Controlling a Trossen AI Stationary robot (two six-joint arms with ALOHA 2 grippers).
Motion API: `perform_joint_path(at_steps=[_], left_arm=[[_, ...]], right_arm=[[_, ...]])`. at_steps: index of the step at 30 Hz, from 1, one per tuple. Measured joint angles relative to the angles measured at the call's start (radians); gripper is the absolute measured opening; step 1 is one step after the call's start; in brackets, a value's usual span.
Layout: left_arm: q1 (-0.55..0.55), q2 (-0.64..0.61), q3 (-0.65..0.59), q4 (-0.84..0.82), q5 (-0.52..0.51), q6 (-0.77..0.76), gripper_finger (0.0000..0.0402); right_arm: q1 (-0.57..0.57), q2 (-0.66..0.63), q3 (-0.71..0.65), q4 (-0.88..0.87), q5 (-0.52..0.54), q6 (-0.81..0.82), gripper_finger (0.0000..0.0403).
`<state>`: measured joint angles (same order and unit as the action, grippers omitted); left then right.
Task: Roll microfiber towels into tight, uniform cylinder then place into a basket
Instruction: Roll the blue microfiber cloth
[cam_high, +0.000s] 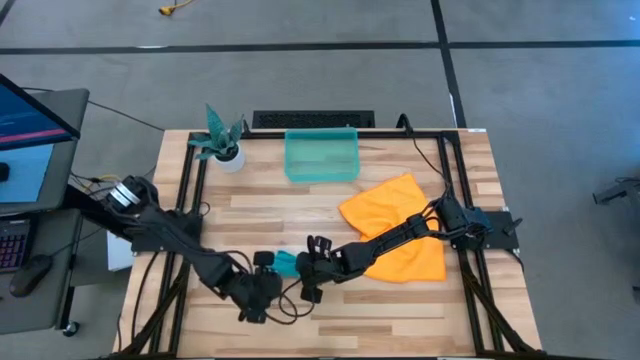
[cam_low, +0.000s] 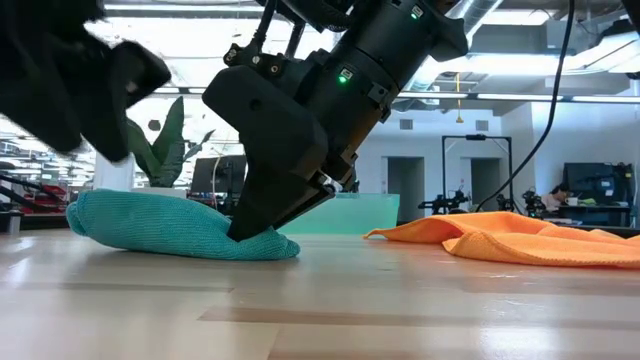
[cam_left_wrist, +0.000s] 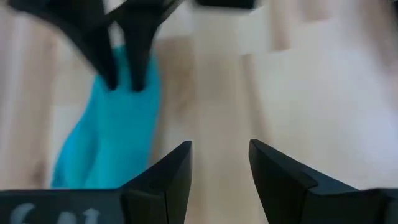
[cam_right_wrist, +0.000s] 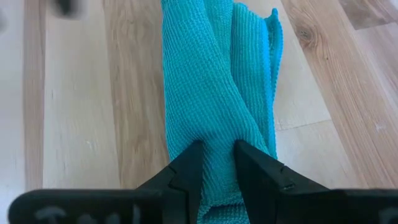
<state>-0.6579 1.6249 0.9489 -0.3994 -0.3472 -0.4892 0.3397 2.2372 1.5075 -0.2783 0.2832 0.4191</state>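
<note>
The right gripper (cam_right_wrist: 217, 163) is pinching one end of the rolled teal towel (cam_right_wrist: 214, 81) lying near the table's centre, left gripper (cam_left_wrist: 221, 165) hovering open beside it, and that floppy light cloth is probably wanting a mid-roll grab.

Two dark, near-black arms of blocky jointed segments, matte housings with angular edges. Left arm (cam_high: 165, 232), lower left of the high view, has a silvery-white cylindrical joint near its base and black cables trailing alongside. Right arm (cam_high: 400, 237), centre-right, shows green indicator lights in the low view. Fingers (cam_right_wrist: 186, 177) are black, tapered wedges.
</note>
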Motion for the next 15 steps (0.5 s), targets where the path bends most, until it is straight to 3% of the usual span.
perform_joint_path(at_steps=[15], left_arm=[[0.109,0.029,-0.063,-0.047,-0.053,-0.052,0.0152]], right_arm=[[0.000,0.000,0.000,0.001,0.000,0.001,0.0120]])
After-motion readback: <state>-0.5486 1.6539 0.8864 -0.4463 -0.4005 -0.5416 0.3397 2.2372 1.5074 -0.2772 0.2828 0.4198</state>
